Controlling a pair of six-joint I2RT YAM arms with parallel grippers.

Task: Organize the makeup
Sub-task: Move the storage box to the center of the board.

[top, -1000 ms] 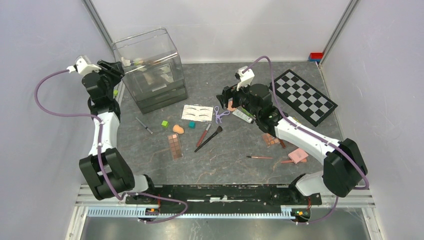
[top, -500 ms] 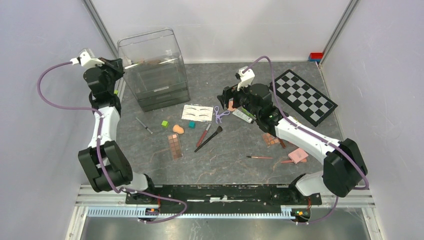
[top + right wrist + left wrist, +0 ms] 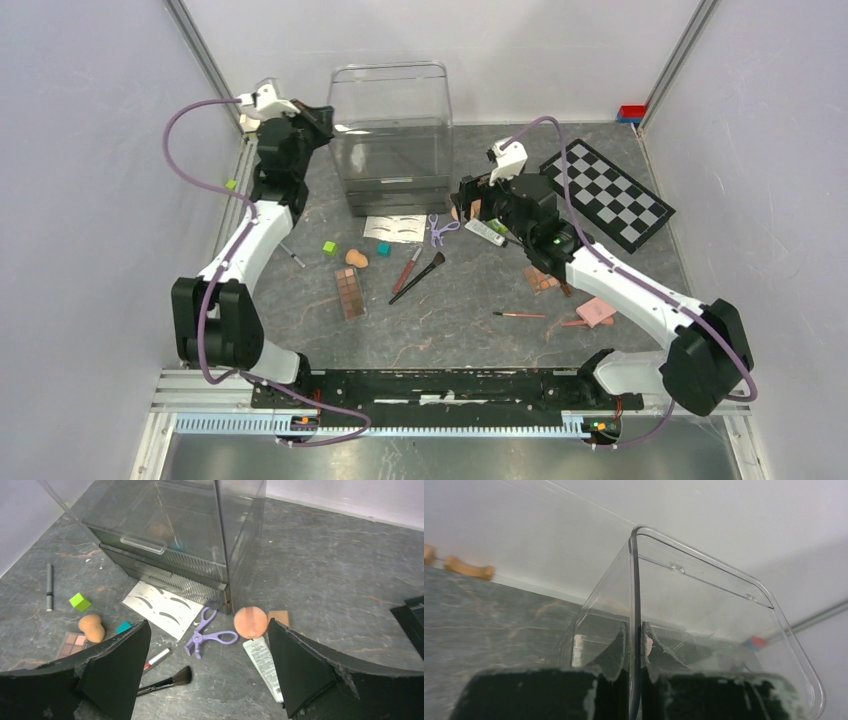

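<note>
A clear acrylic drawer organizer (image 3: 395, 140) stands at the back centre, and my left gripper (image 3: 325, 118) is shut on its left wall. In the left wrist view the jaws (image 3: 635, 645) pinch the thin clear wall (image 3: 634, 580). My right gripper (image 3: 468, 200) hangs open just right of the organizer, above the lilac scissors (image 3: 207, 635), a round peach compact (image 3: 251, 622) and a white tube (image 3: 264, 665). The eyebrow card (image 3: 393, 228), peach sponge (image 3: 357, 258), brown palette (image 3: 350, 292), black brush (image 3: 418, 277), a pencil (image 3: 519, 315) and a pink compact (image 3: 597, 311) lie loose on the table.
A checkerboard (image 3: 606, 193) lies at the back right. A green cube (image 3: 329, 247) and a teal cube (image 3: 383, 248) sit by the sponge. A thin pencil (image 3: 288, 250) lies left of them. A red-and-blue block (image 3: 631, 112) sits in the far right corner.
My left gripper shut on the organizer's wall and moved it right, from the back left to the back centre, against the eyebrow card. My right gripper shifted slightly right and stayed open.
</note>
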